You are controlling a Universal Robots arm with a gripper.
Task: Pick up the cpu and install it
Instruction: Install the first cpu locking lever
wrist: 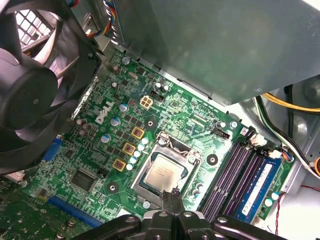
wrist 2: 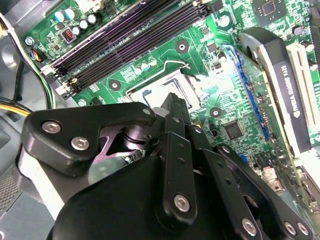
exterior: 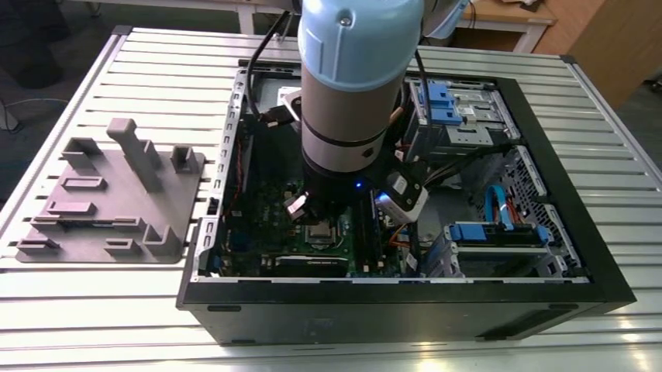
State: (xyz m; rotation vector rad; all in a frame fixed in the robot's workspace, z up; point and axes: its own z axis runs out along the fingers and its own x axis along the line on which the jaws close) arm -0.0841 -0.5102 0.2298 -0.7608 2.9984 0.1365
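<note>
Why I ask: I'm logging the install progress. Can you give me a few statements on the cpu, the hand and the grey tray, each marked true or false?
1. The cpu lies in the socket on the green board. True.
2. The hand hovers over the grey tray. False: it is inside the computer case, just above the board beside the socket. The grey tray sits on the table outside the case, at the exterior view's left.
3. The hand grips the cpu. False: its fingers are shut together with nothing between them.
4. A blue memory stick sits in a slot near the socket. True.
</note>
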